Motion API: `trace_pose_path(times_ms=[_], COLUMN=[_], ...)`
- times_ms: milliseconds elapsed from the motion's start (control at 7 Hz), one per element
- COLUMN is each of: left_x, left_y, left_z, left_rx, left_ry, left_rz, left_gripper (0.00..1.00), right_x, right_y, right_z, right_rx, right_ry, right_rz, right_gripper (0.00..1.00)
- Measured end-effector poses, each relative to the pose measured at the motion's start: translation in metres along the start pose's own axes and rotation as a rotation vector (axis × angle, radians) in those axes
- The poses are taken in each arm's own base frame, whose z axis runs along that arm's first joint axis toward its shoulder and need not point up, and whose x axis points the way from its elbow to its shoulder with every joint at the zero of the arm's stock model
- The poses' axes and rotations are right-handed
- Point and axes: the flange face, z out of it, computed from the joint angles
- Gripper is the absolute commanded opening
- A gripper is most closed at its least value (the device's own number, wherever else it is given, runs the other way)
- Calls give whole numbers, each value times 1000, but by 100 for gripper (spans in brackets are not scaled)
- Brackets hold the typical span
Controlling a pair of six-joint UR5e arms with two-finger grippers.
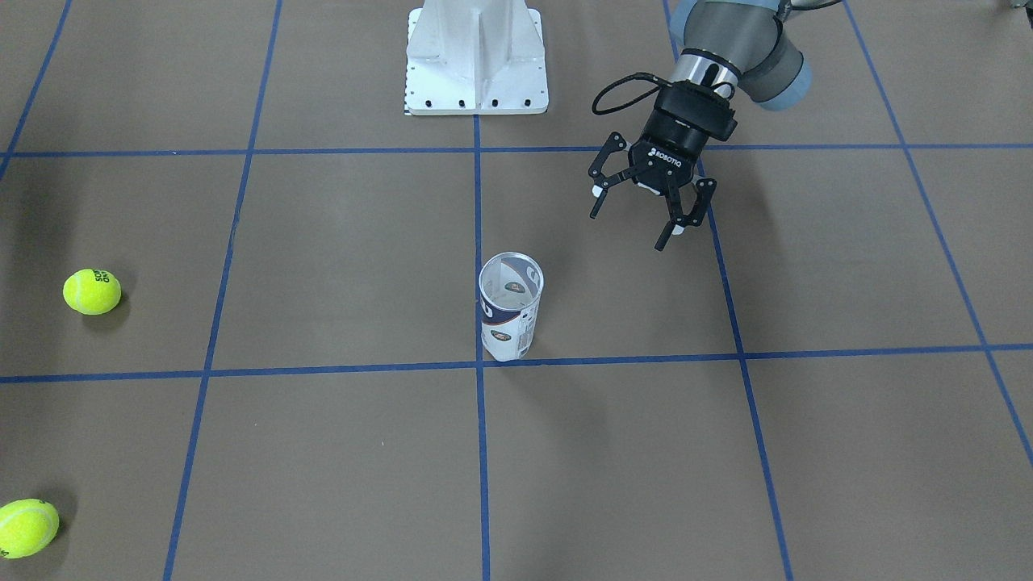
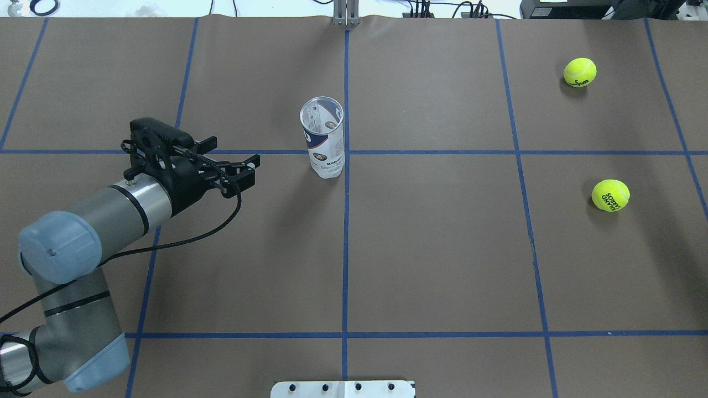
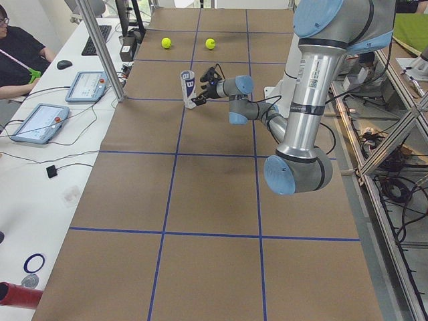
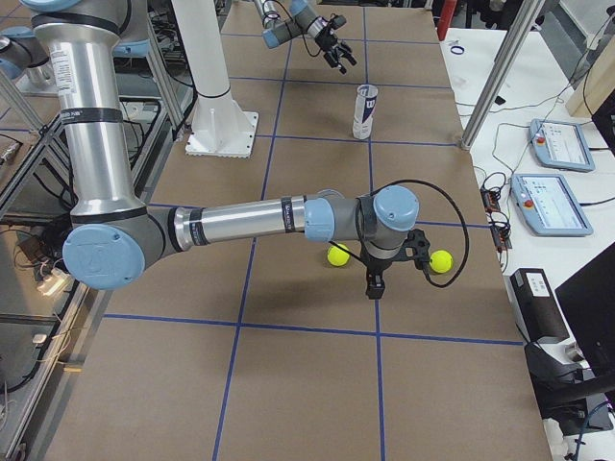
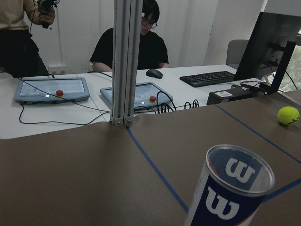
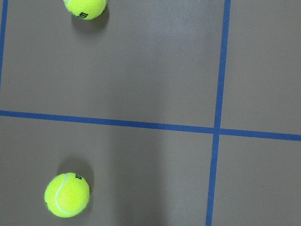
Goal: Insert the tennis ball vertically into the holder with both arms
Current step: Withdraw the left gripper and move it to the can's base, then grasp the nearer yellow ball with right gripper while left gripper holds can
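The holder (image 1: 511,307) is a clear can with a navy and white "W" label. It stands upright and open-topped near the table's middle, and also shows overhead (image 2: 322,138) and in the left wrist view (image 5: 233,188). My left gripper (image 1: 629,230) is open and empty. It hangs above the table to the can's side, pointing toward it (image 2: 235,155). Two yellow tennis balls (image 2: 579,72) (image 2: 610,194) lie far off on my right side. My right gripper (image 4: 375,283) hovers between these balls (image 6: 67,195) (image 6: 84,5), and it is open.
The white pedestal base (image 1: 476,60) stands at the robot's side of the table. An aluminium post (image 5: 124,61) rises at the far edge. Beyond it, one operator sits and another stands at a white desk with tablets (image 5: 51,89). Blue tape lines grid the brown table.
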Motion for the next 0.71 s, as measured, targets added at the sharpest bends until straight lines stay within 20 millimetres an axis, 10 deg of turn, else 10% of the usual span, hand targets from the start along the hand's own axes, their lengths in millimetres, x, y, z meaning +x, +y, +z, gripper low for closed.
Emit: trace_pose_path(times_ms=[429, 714], left_x=[27, 32], left_y=[41, 45], left_z=[54, 64], left_rx=[-63, -63], left_ry=[-20, -27], left_rz=[-48, -51], left_gripper=[94, 94], right_x=[-20, -76], right_y=[-2, -2], right_z=[23, 41], right_rx=[-42, -69], right_ry=[-2, 2], right_rz=[80, 116], right_gripper=[100, 100])
